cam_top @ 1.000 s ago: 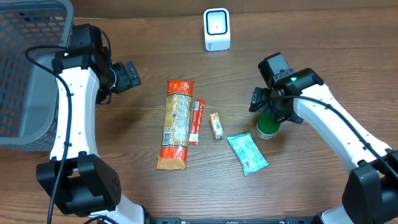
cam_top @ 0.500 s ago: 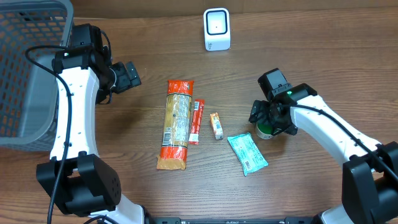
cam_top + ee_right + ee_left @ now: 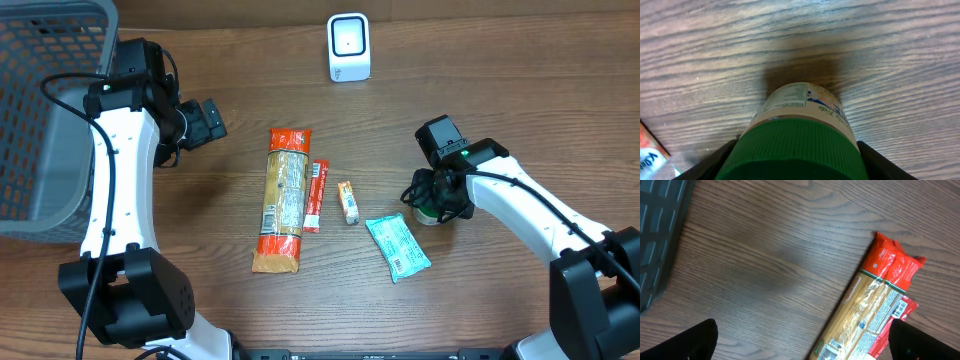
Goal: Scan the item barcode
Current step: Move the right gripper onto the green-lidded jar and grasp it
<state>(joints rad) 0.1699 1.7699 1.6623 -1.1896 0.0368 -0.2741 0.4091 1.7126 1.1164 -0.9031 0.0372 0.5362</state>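
1. Where the right gripper [image 3: 792, 164] stood wide above the jar [image 3: 800, 100] a second ago, it has now dropped over it, and the jaws have come partway in; nothing else on the table [image 3: 500, 90] has moved.
2. Meaning for the task: my read is that this is the pick step, with the jar chosen as the item to scan; lift and presentation to the scanner [image 3: 349, 47] are not yet done.
3. Right fingers [image 3: 715, 159]: one on each side of the green cap, level with it, and flush or very nearly flush against the ribbing in the wrist view; I cannot tell whether the grip is firm yet; the jar stands upright on the wood.
4. Jar location: right of centre, just beside the teal pouch [image 3: 398, 247], well apart from the scanner at the far edge.
5. Left gripper [image 3: 208, 120]: fully spread, holding and touching nothing; it hovers near the basket [image 3: 40, 100], with the top of the pasta pack [image 3: 875, 305] in its wrist view.
6. Risk, as a judgement: the part of the label in the wrist view shows no barcode, so the barcode side is unknown; the jar probably needs turning at the scanner.
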